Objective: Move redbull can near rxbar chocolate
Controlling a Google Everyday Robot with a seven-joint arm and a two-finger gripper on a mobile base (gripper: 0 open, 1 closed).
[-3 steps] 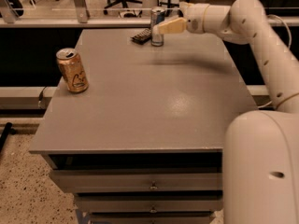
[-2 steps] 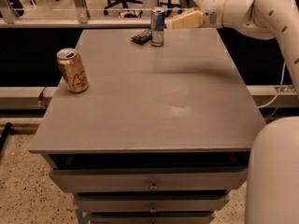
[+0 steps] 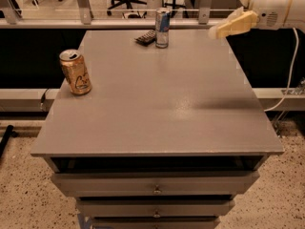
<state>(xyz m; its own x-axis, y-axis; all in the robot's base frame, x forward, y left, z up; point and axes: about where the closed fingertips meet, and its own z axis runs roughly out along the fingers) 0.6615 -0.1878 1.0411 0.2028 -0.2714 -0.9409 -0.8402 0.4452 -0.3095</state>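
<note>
The redbull can, slim and silver with blue panels, stands upright at the far edge of the grey table. The rxbar chocolate, a small flat dark wrapper, lies right beside the can on its left, almost touching it. My gripper hangs above the table's far right corner, well to the right of the can. It is open and holds nothing. One cream finger points left toward the can.
A wider orange-gold can stands upright near the table's left edge. Drawers sit under the tabletop at the front. A railing and office chairs lie beyond the far edge. A white cable hangs at the right.
My gripper has drawn back from the redbull can to the right and upward. The can stays standing beside the rxbar chocolate.
</note>
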